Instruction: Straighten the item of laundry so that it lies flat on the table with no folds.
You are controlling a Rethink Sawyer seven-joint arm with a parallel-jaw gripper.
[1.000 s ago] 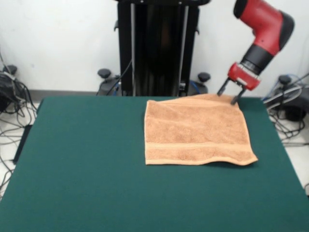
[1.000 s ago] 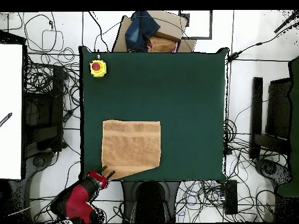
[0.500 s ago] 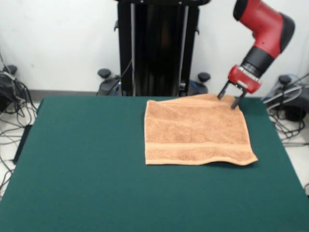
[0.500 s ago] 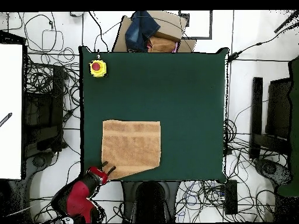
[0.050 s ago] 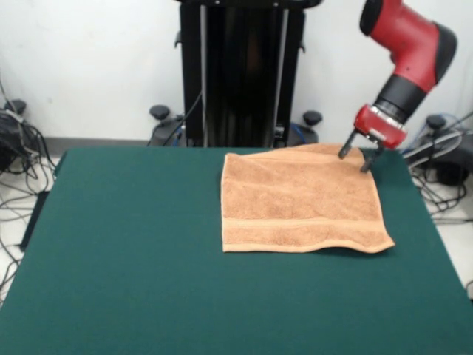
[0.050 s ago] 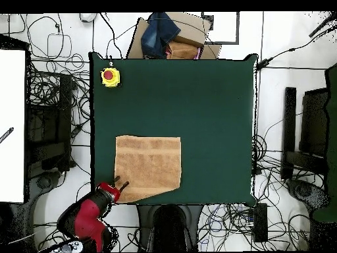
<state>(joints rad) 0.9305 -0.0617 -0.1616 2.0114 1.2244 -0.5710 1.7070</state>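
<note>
The towel (image 5: 301, 201) is lying mostly spread on the table (image 5: 133, 251), towards its far right side in the front view, with its far left corner looking turned under. The gripper (image 5: 360, 157) is hovering just over the far right corner, its two fingers parted and holding nothing. The terry cloth is probably light, soft and limp, so pinching the loose corner edge and drawing it outward looks best.

Plain white wall (image 5: 89, 66) is sitting behind everything, cables (image 6: 52, 85) are sprawling all over the pale floor (image 6: 273, 99), and a cardboard box (image 6: 174, 39) is holding dark cloth.
</note>
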